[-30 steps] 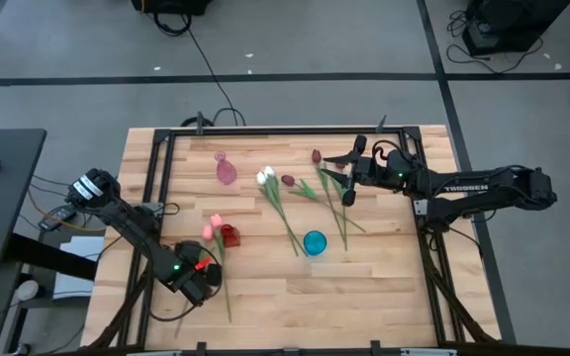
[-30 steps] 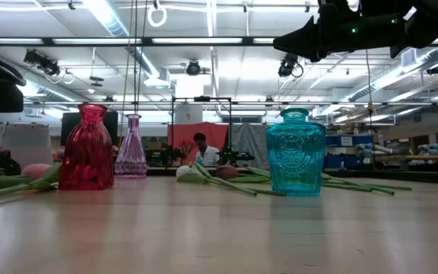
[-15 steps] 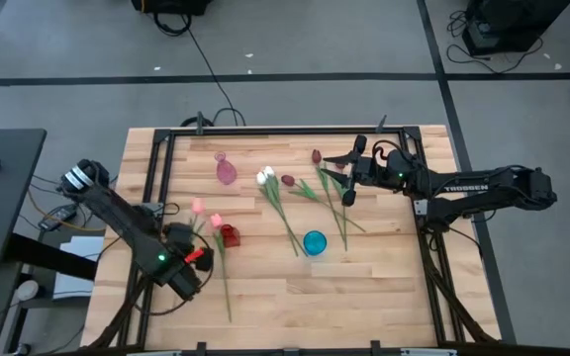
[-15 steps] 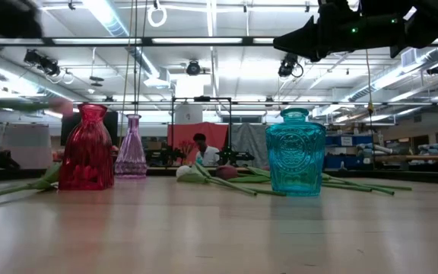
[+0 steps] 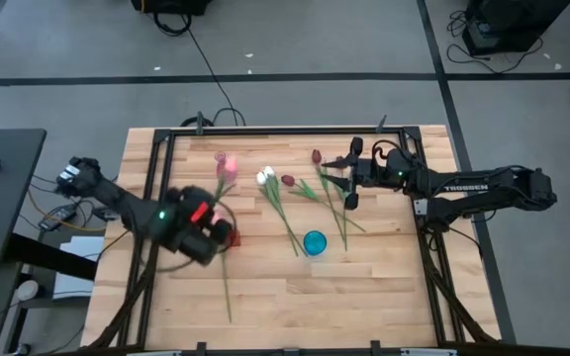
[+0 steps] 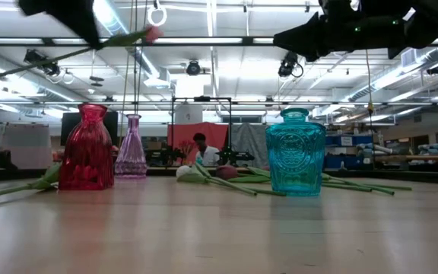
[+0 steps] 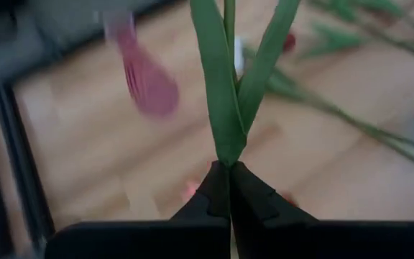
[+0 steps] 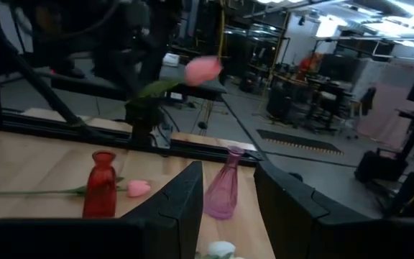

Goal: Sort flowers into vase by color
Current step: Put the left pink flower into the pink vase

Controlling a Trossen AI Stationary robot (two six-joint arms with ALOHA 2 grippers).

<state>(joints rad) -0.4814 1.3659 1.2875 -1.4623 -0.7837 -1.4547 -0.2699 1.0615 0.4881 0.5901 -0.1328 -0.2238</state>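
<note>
left gripper [image 7: 229,188] clamped on pink tulip [image 6: 153,33] stem, raised above red vase [image 6: 87,149] — right gripper [image 5: 342,181] open, empty.

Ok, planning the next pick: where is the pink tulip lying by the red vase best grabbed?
Pinch the pink tulip's lower stem from straight above: it lies flat on bare wood, clear of the red vase.

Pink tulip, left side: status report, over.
Left gripper shut on pink tulip stem, lifted clear of the table. Right gripper open, hovering over the maroon tulips. Second pink tulip lies beside the red vase.
</note>
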